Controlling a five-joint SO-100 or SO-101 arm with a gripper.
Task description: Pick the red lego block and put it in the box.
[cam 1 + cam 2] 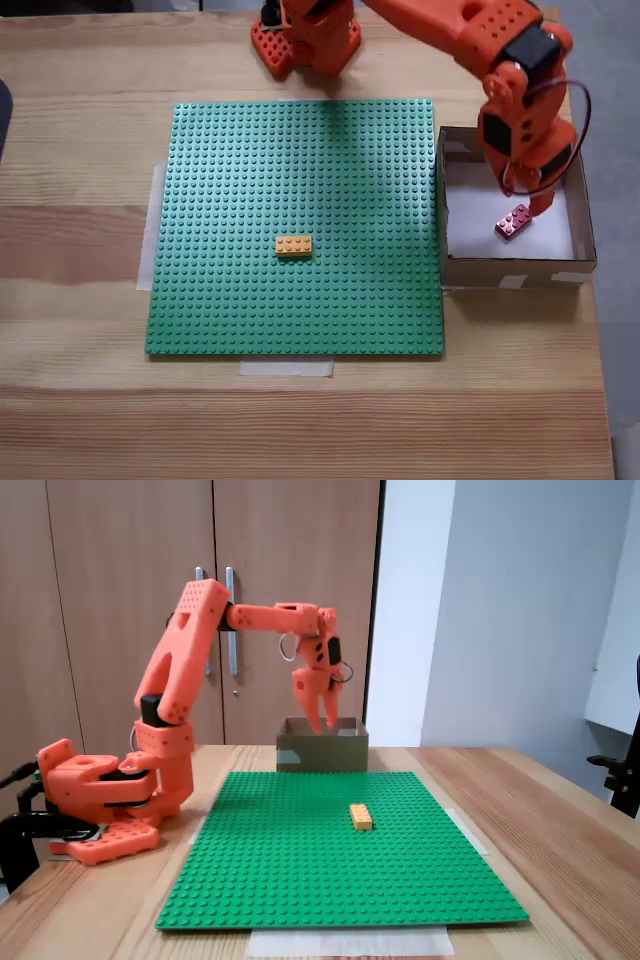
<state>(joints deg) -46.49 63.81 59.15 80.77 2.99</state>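
As I look down from a fixed view above, my orange arm reaches from the far edge of the wooden bench [80, 400] to the right, where my gripper [536, 207] hangs over the box [510, 272]. The box is shallow brown cardboard with a white floor, and it sits just beside the right edge of a large green studded baseplate [300, 180]. The red lego block [512, 221] lies tilted on the white floor inside the box, close under my fingertips. I judge that I have let it go, since it appears to rest on the floor and not between my fingers, but from above I cannot tell for certain how far the jaws stand apart. An orange-yellow brick [294, 245] lies on the baseplate, a little nearer than its middle, well apart from the box. Pale tape strips hold the baseplate to the bench, probably so it cannot slide.

In a fixed view from the front at bench height, my gripper [322, 718] points down into the box [322, 752] at the far edge of the baseplate [340, 880]. Here the fingers look slightly parted, with nothing between them. The box walls hide the block. The orange-yellow brick [360, 817] lies near the baseplate's middle. Wooden cupboard doors stand behind me.

I can read no brand, label or writing in either view.
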